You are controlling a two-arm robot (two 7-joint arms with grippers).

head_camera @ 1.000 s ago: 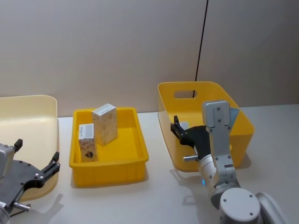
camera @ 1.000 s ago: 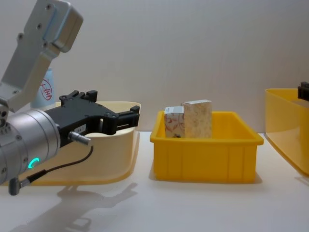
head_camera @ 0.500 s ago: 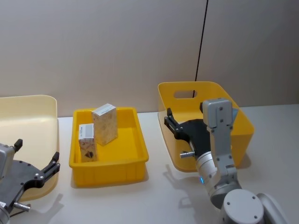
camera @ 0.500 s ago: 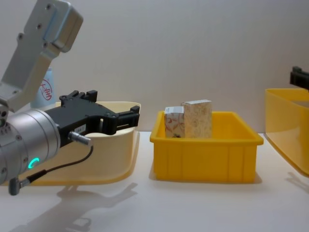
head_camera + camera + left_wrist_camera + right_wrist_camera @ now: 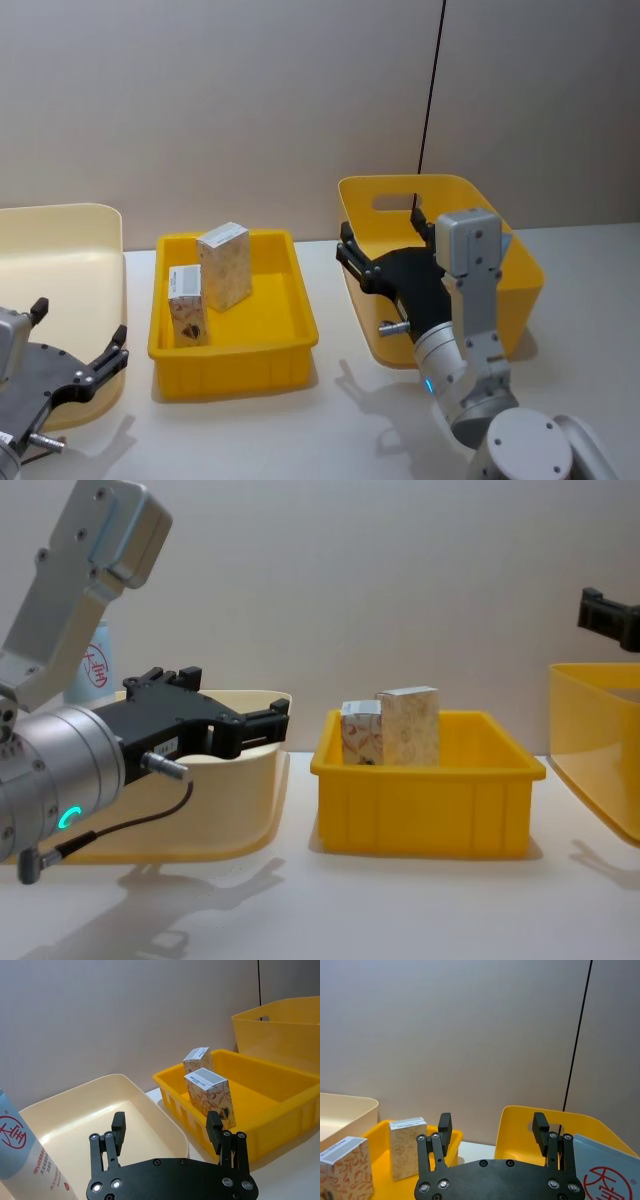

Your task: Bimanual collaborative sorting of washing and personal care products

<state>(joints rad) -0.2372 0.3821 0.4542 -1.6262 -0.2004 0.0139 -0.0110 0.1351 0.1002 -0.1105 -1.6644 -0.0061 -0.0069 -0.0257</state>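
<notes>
Fingers spread apart and holding nothing, the right pincer (image 5: 378,255) hangs above the near-left rim of the deep yellow plastic bin with a handle slot (image 5: 505,258). In the right wrist view a light-blue squeeze tube with a red round logo (image 5: 605,1170) shows just beside that pincer's fingers (image 5: 540,1130). Left of this bin sits the shallow yellow plastic tray (image 5: 290,340) on the pale surface (image 5: 340,430), well apart from the right pincer. Inside the tray stand 2 small beige patterned cartons with white tops (image 5: 224,266), upright and touching or nearly so, toward its left half.

The left pincer (image 5: 80,345) also has its fingers apart and empty, hovering over the near-right corner of the cream plastic tub (image 5: 60,250), left of the tray. Another light-blue squeeze tube with red print (image 5: 27,1160) stands in that tub, near the left pincer.
</notes>
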